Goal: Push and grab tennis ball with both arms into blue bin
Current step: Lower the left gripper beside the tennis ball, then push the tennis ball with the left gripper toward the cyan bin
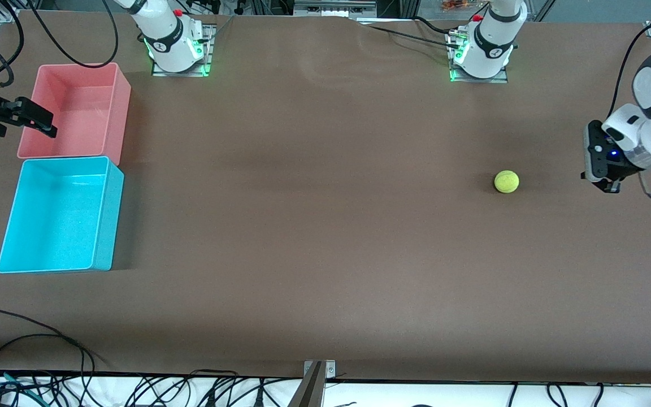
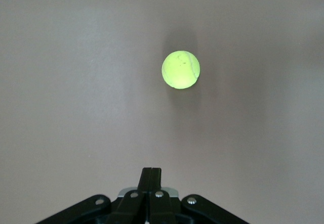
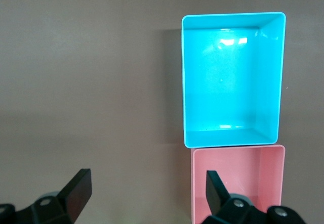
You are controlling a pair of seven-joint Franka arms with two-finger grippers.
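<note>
The tennis ball (image 1: 506, 181) lies on the brown table toward the left arm's end. It also shows in the left wrist view (image 2: 180, 70), apart from the fingers. My left gripper (image 1: 608, 183) is shut and empty, beside the ball, closer to the table's end; its closed fingertips (image 2: 152, 176) point down at the table. The blue bin (image 1: 105, 220) stands empty at the right arm's end and shows in the right wrist view (image 3: 230, 77). My right gripper (image 1: 40, 121) is open and empty, up over the outer rim of the pink bin, with its fingers (image 3: 78, 191) wide apart.
A pink bin (image 1: 77, 107) stands empty against the blue bin, farther from the front camera; it also shows in the right wrist view (image 3: 238, 183). Black cables and a metal bracket (image 1: 317, 373) run along the table's near edge.
</note>
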